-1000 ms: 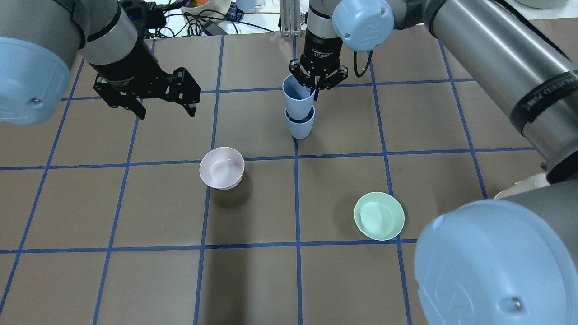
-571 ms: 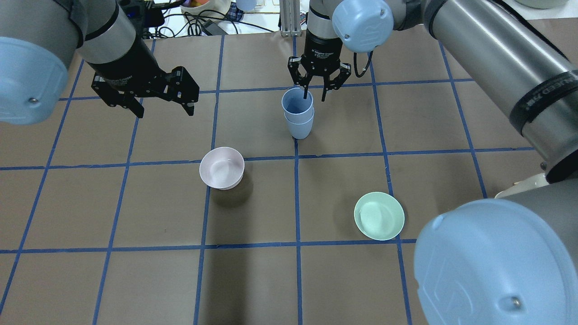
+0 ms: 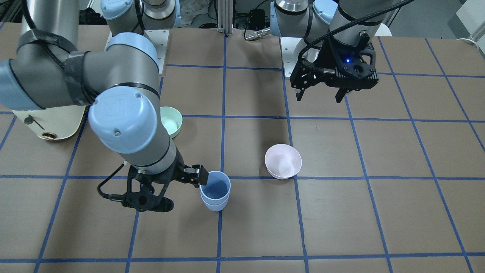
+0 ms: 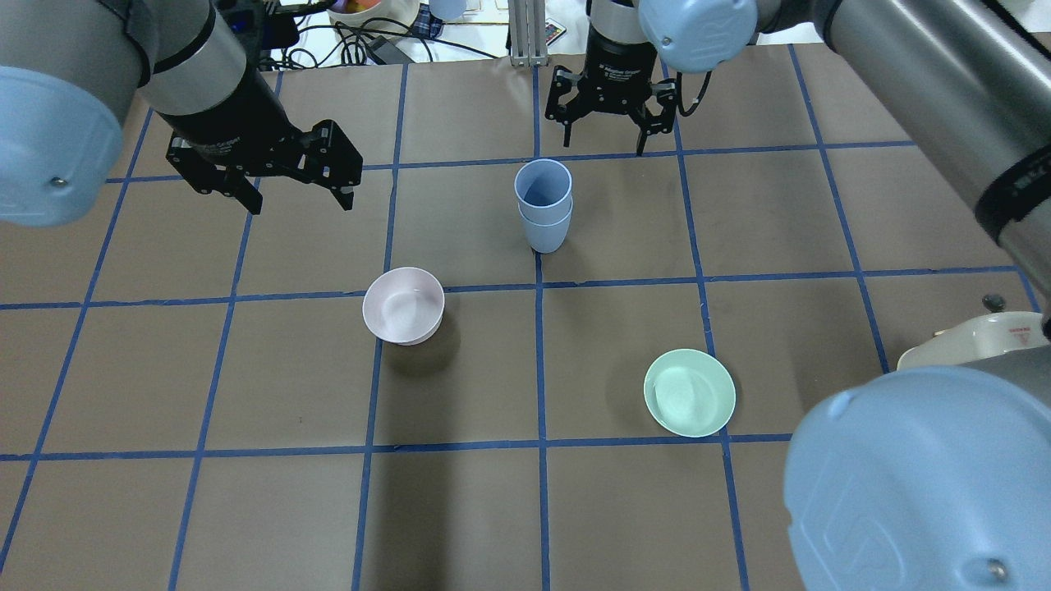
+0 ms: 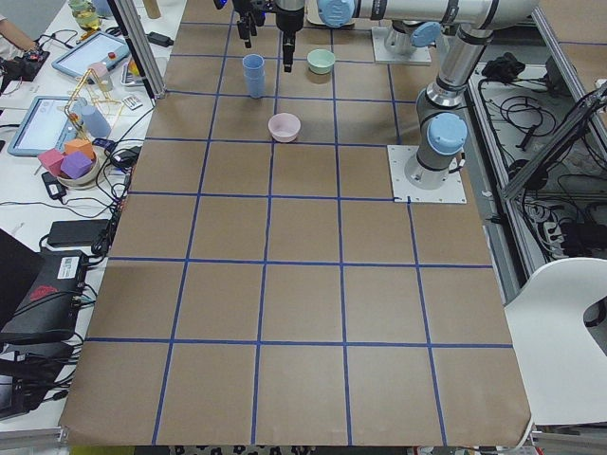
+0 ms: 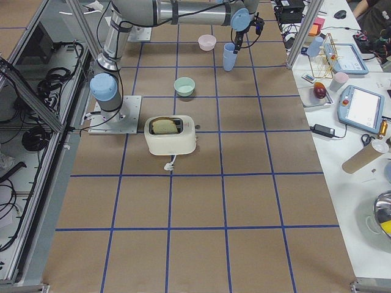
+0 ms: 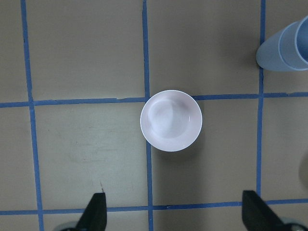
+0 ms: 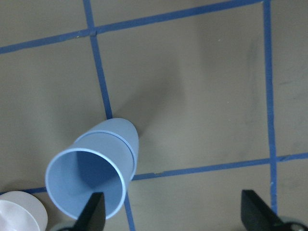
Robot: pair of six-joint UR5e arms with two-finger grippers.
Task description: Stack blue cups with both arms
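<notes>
Blue cups (image 4: 543, 205) nested upright, mouths up, left gripper (image 4: 301, 205) and right gripper (image 4: 603, 144) both spread wide, empty

The overhead camera sits high behind the robot, facing forward and down; the front camera faces it from across the table (image 3: 379, 212), steeply down. Both share the stacked cups (image 4: 543, 205), the pink bowl (image 4: 403, 305) and the green bowl (image 4: 689, 392), mirrored. The two end cameras stand far off and high, each looking along the whole table. The left wrist camera looks straight down, close, past the left gripper (image 7: 174, 216): the pink bowl lies ahead, between the fingers (image 7: 95, 214), and the cups lie beyond the finger at the view's right. The right wrist camera, close and tilted, looks past the right gripper (image 8: 173, 216), with the cups just ahead of the finger at its view's left.
</notes>
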